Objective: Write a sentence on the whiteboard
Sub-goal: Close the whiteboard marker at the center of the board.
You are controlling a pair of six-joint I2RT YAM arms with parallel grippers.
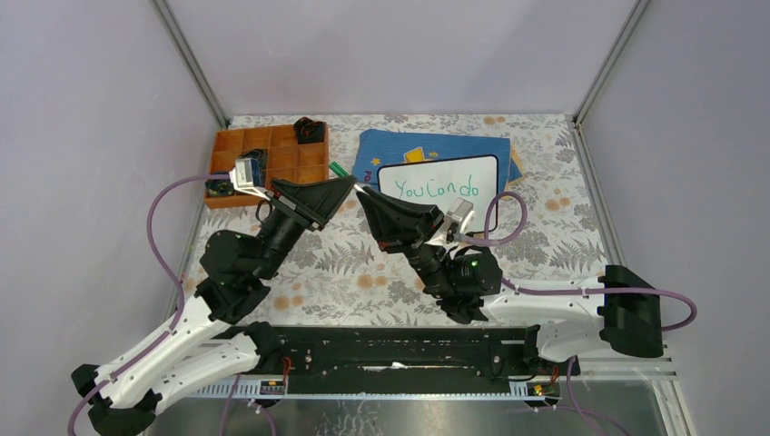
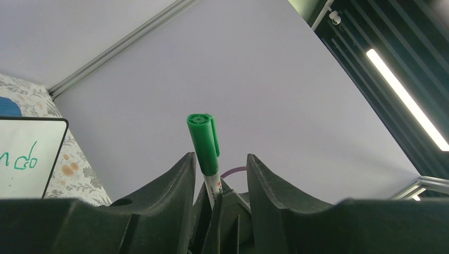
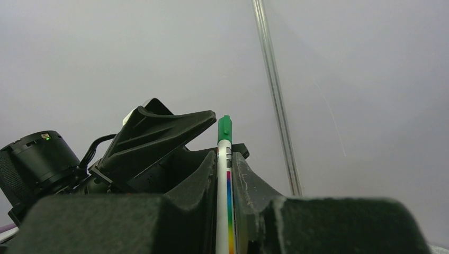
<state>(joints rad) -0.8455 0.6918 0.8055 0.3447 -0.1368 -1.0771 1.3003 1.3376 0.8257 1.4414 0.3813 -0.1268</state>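
So the floral table (image 1: pixel 545 236) has both arms meeting mid-air over the middle; behind them is a blue cloth (image 1: pixel 390 145) with the whiteboard (image 1: pixel 481 173) lying on it, at the back right, and an orange tray (image 1: pixel 223 145) sits at the back left. The sentence (image 1: pixel 438 189) reads "You can do" in green; no "this" on the board, so I'd call it about three quarters done.

The right gripper (image 3: pixel 225 154) is clamped hard on the barrel of the marker (image 3: pixel 223 180); the left gripper (image 2: pixel 219 156) has its jaws spread either side of the green cap (image 2: pixel 204 140), with a gap on one side at least, so it's not gripping anything.

What could go wrong: if the left jaws close off-centre they could lever the marker crooked in the right grip, and then the nib meets the board at a bad angle; pull before they bite and the cap just stays on; and the two grippers are nearly touching, so a sloppy move knocks them together.

Views: only the top one shows the whole first line and how the arms meet; only the left wrist shows the gap round the cap, plus the "do" corner of the board; only the right wrist shows the clamp and the rainbow stripe, and no board.
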